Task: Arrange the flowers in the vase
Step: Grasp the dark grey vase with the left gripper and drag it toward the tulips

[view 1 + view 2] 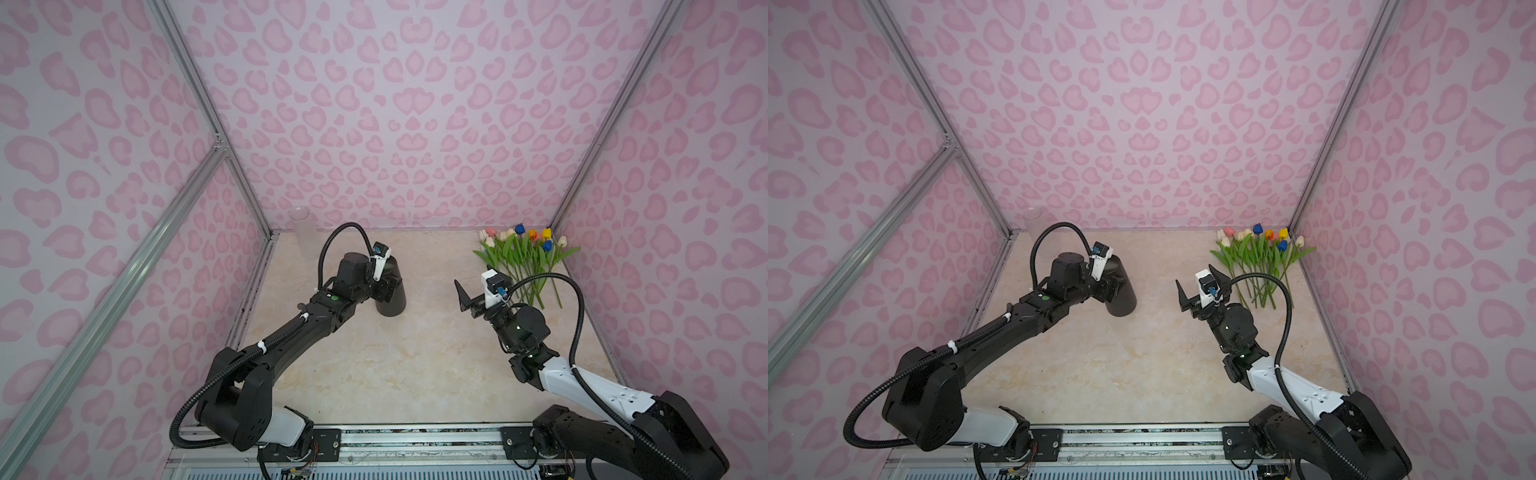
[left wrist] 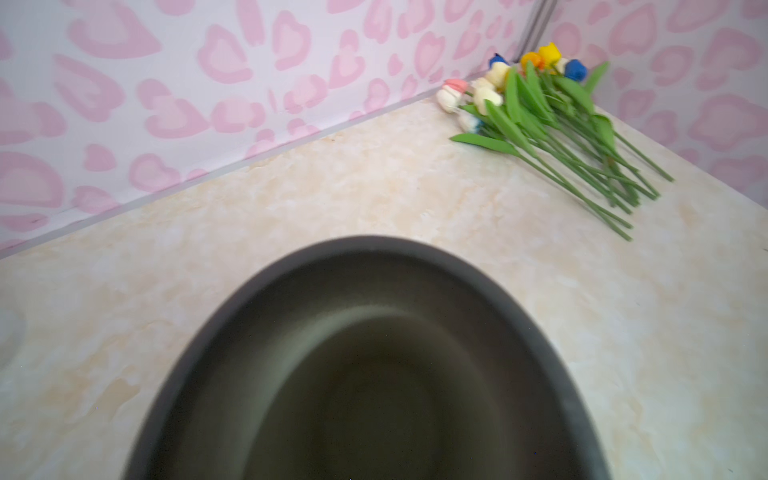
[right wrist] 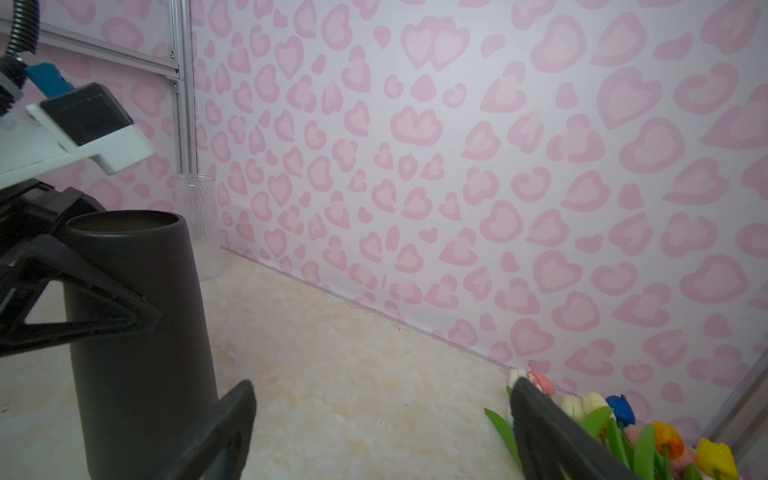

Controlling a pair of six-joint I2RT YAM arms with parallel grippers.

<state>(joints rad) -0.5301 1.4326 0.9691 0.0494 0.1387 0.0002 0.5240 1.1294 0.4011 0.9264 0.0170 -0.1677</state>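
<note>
Flowers (image 1: 523, 253) lie in a loose bunch on the table (image 1: 395, 365) in the far right corner, heads toward the back wall, stems fanned toward the front; none in any vase yet; white, pink, blue, orange and yellow heads show in the left wrist view (image 2: 540, 116). The black vase (image 1: 392, 305) is being carried, left of centre, mouth up and empty. The left gripper (image 1: 386, 289) straddles it near the top with jaws spread wide; in the right wrist view one finger (image 3: 124, 307) lies flat on its wall, so we read it as gripped, though the far finger is hidden. The right gripper (image 1: 1196, 278) hangs above the table just left of the bunch, jaws wide apart, holding nothing. A clear glass vase (image 3: 201, 224) stands in the far left corner, well apart.
</note>
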